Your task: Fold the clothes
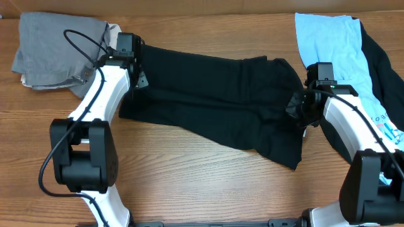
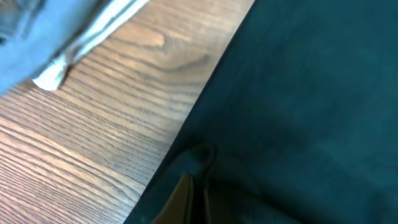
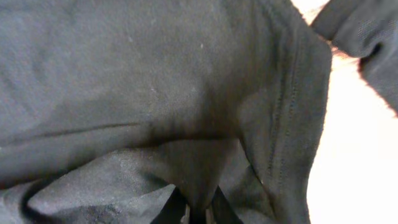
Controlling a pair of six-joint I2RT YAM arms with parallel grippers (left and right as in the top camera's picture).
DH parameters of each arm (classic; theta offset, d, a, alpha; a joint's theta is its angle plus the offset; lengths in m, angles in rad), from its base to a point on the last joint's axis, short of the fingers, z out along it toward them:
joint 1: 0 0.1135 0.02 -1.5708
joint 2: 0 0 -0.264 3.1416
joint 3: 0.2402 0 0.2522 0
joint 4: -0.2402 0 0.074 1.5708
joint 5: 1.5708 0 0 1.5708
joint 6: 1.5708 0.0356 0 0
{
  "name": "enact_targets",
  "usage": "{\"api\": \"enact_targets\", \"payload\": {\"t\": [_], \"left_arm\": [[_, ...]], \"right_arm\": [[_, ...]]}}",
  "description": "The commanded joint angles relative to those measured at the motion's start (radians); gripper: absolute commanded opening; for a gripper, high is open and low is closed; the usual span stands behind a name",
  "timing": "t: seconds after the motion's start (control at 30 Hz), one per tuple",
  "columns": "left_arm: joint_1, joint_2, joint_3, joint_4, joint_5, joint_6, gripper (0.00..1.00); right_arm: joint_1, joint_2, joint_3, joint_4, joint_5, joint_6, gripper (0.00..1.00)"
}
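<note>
A large black T-shirt (image 1: 214, 101) lies stretched across the middle of the wooden table. My left gripper (image 1: 140, 77) is shut on its left edge; the left wrist view shows the fingers (image 2: 198, 196) pinching black fabric (image 2: 298, 93). My right gripper (image 1: 298, 104) is shut on the shirt's right edge; the right wrist view shows its fingers (image 3: 198, 211) closed on a fold of black cloth (image 3: 155, 93) with a stitched hem. No neck label shows.
A folded grey garment (image 1: 53, 50) with a beige piece under it lies at the back left. A light blue garment (image 1: 334, 44) and another black one (image 1: 385, 69) lie at the right, by printed white fabric (image 1: 386, 129).
</note>
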Motion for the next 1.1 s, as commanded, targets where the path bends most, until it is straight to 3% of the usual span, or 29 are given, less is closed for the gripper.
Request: {"api": "enact_targets", "payload": {"t": [0.0, 0.03, 0.1, 0.23, 0.6, 0.8, 1.07], "left_arm": [[0.008, 0.027, 0.022, -0.003, -0.036, 0.019, 0.30], [0.008, 0.027, 0.023, -0.002, -0.036, 0.020, 0.41], [0.010, 0.023, 0.037, -0.013, -0.035, 0.043, 0.66], [0.010, 0.012, 0.162, -0.169, -0.036, 0.046, 0.84], [0.006, 0.010, 0.710, -0.750, 0.029, 0.045, 0.84], [0.006, -0.023, 0.755, -0.929, 0.042, 0.026, 0.84], [0.007, -0.216, 0.680, -0.931, 0.051, 0.037, 0.89]], "right_arm": [[-0.008, 0.008, -0.001, 0.006, -0.005, -0.004, 0.40], [-0.009, 0.006, 0.008, -0.003, -0.012, -0.008, 0.54], [-0.011, 0.002, 0.039, -0.038, -0.023, -0.008, 0.70], [-0.011, -0.036, 0.140, -0.160, -0.048, -0.008, 0.75], [0.048, -0.367, 0.233, -0.387, -0.133, 0.025, 0.79], [0.121, -0.466, 0.212, -0.491, -0.102, 0.092, 0.82], [0.182, -0.638, 0.024, -0.495, -0.089, 0.205, 0.86]]}}
